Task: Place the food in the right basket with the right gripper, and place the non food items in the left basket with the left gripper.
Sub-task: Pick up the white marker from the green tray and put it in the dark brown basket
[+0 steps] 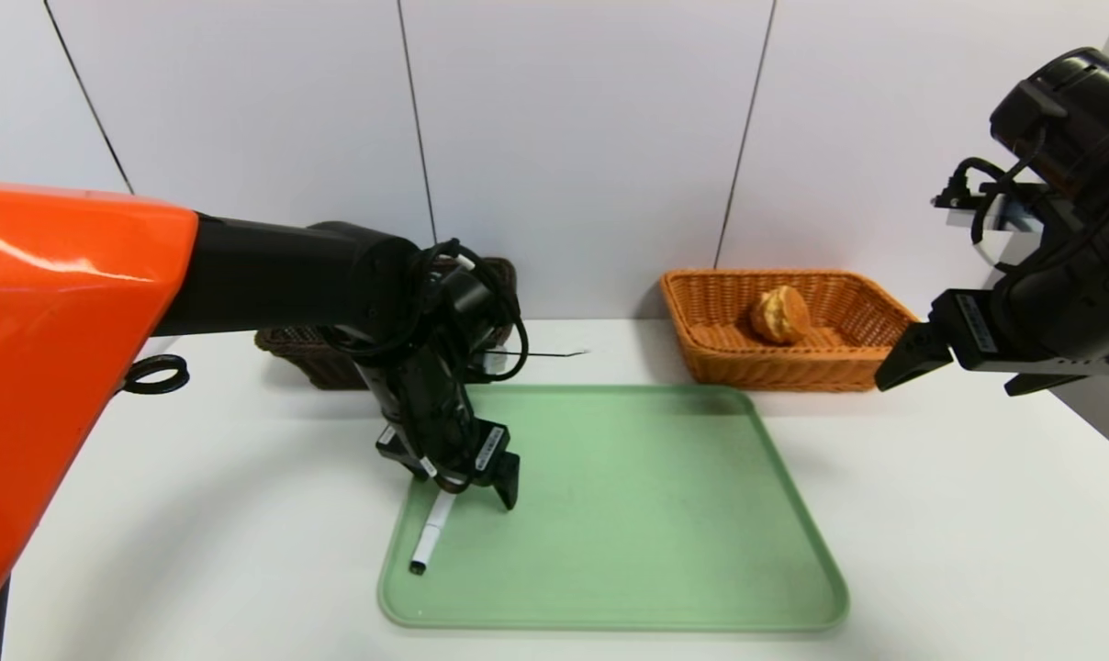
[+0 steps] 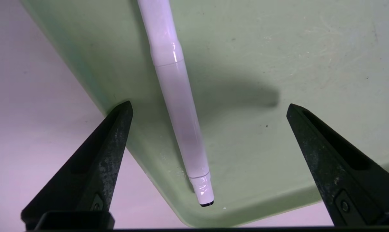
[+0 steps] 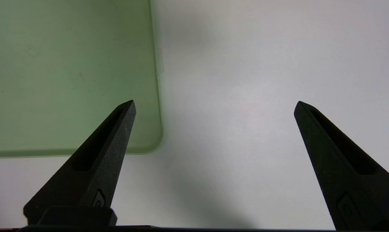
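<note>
Head view, left claw (image 1: 467, 491) spread over marker (image 1: 432, 532) near tray's left edge (image 1: 397, 551), right claw (image 1: 963, 381) spread

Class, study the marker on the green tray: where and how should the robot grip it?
Grip the white marker around mid-barrel, the left end effector coming from above, one finger on each long side. It lies flat, long and slim, so closing across its width should suit best; the nearby tray rim might crowd one finger.

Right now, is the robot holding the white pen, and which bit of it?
Nothing is held: the left end effector is open around the pen, and the right is open too.
</note>
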`<action>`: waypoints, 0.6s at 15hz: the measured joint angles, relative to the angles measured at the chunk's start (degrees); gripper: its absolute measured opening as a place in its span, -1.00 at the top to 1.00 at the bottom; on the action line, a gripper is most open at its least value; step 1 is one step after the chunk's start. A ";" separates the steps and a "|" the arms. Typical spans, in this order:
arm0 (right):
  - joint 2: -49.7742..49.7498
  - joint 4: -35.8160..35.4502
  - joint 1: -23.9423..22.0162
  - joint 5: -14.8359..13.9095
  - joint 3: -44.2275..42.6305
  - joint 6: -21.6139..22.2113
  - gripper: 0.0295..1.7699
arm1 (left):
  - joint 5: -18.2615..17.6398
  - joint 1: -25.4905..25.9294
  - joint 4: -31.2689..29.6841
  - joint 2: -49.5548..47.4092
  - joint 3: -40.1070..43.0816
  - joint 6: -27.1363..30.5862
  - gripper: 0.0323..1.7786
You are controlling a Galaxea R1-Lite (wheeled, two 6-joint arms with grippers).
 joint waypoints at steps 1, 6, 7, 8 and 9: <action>0.00 -0.01 -0.01 0.00 0.00 0.00 -0.92 | 0.11 0.00 0.00 0.10 0.00 -0.01 -0.91; 0.00 0.02 -0.12 0.00 0.06 0.01 -0.92 | 1.73 -0.06 0.00 0.54 0.04 -0.06 -0.91; 0.00 0.00 -0.22 -0.01 0.09 0.00 -0.92 | 1.95 -0.06 0.02 0.63 0.02 -0.06 -0.91; 0.00 0.00 -0.33 -0.01 0.09 -0.07 -0.92 | 2.15 -0.04 0.02 0.73 -0.02 -0.04 -0.91; 0.00 0.00 -0.44 0.00 0.09 -0.07 -0.92 | 2.26 -0.04 0.02 0.77 -0.05 -0.09 -0.91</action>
